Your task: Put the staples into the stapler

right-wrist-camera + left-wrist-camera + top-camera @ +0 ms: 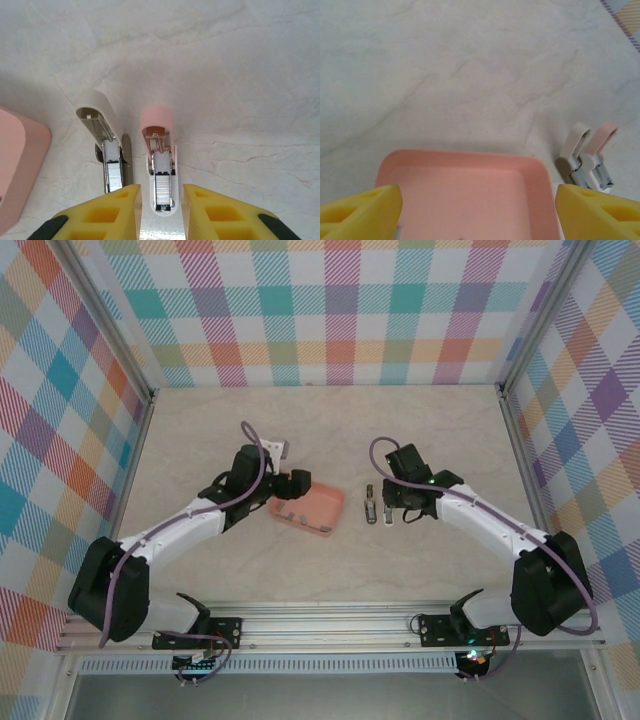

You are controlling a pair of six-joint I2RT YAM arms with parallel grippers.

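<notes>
Staples point(300, 519): small dark strips lying in pink tray point(322, 504). Right gripper point(161, 192): narrowed, above pink stapler point(156, 120), holding nothing. Left gripper point(477, 197): spread wide above tray, holding nothing.

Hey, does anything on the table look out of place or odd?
Nothing spilled or damaged. The salmon-pink rectangular tray sits at a slant in the top view. A white-topped stapler and a pink-topped stapler lie hinged open side by side, magazines exposed.
</notes>
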